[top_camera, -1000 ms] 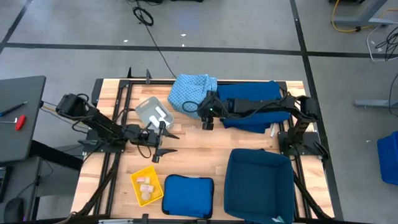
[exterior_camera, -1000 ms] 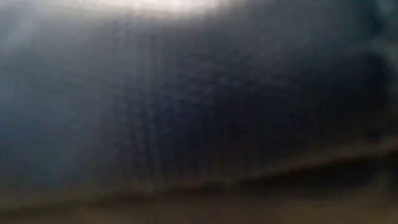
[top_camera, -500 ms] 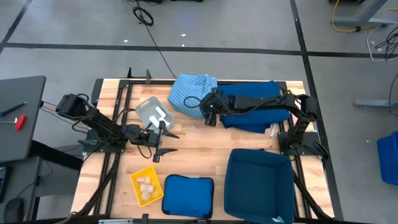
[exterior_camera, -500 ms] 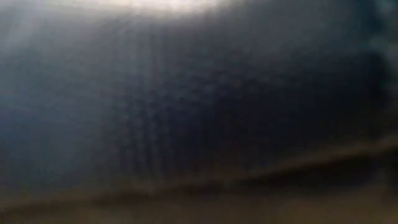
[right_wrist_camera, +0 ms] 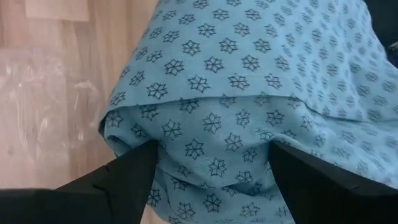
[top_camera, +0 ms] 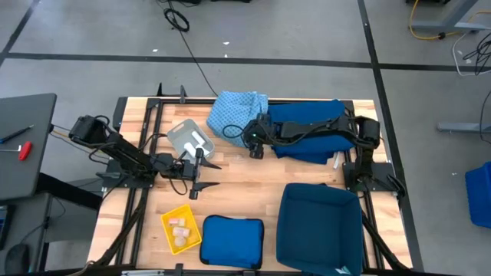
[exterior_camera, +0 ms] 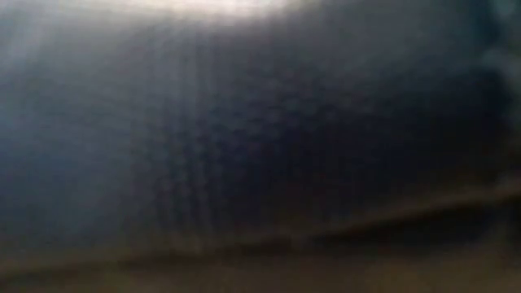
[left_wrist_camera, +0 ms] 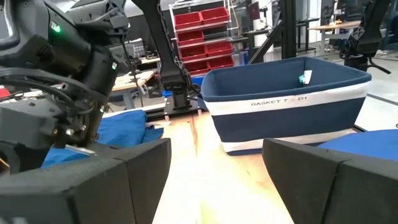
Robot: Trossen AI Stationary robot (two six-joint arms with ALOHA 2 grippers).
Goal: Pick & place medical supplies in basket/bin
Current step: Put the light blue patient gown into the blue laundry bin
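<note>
Two views agree: high view puts right gripper (top_camera: 250, 138) at light blue patterned cloth (top_camera: 234, 113), table's 12 o'clock; right wrist view shows spread fingers (right_wrist_camera: 118, 180) straddling its fold, hold unclear. Cloth's long axis indistinct. Right elbow moved toward cloth since earlier frame. Left gripper (left_wrist_camera: 214, 180) partly open, empty.

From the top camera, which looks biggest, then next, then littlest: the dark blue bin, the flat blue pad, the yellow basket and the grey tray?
1. Dark blue bin, biggest.
2. Flat blue pad.
3. Yellow basket and grey tray: too alike to rank, and the tray is partly hidden.
</note>
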